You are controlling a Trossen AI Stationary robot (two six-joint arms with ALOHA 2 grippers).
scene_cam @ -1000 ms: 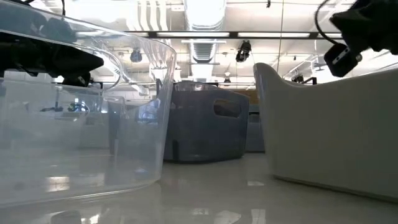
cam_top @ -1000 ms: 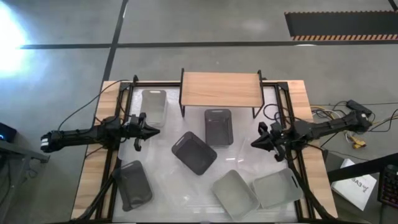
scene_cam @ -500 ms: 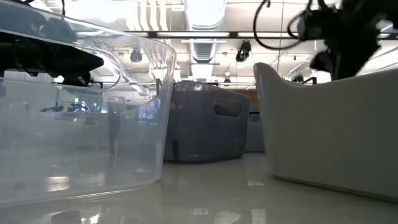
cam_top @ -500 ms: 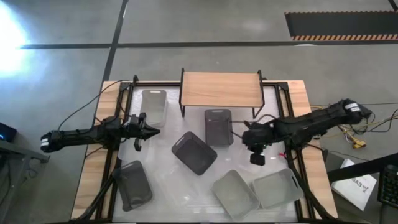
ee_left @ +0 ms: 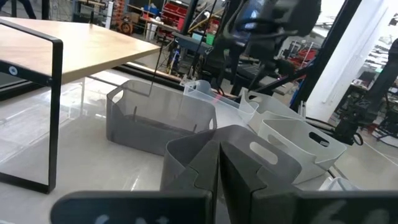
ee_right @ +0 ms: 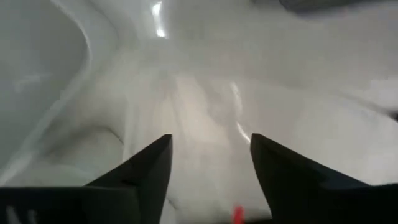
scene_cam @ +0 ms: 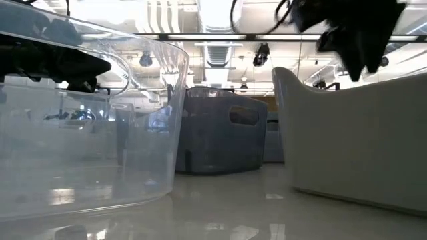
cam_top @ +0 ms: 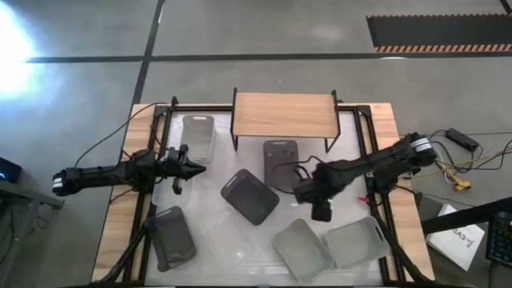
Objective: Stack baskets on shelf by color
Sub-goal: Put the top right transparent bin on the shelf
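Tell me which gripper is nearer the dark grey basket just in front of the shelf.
Right. The right gripper hangs open beside that dark grey basket's near right corner; the left gripper, shut, waits across the table by the left edge.

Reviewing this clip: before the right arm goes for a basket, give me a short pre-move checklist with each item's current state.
1. Right gripper open: ok, its fingers stand apart in the wrist view.
2. Right gripper empty: ok, nothing sits between the fingers.
3. Right gripper over a basket: cannot tell; from above it is near the dark grey basket by the shelf, but which basket it aims at is unclear.
4. Shelf top free for stacking: ok, no basket on it.
5. Left gripper out of the way: ok, shut and at the table's left side, beside the clear basket.
6. Baskets stacked: not ok, all lie on the table.
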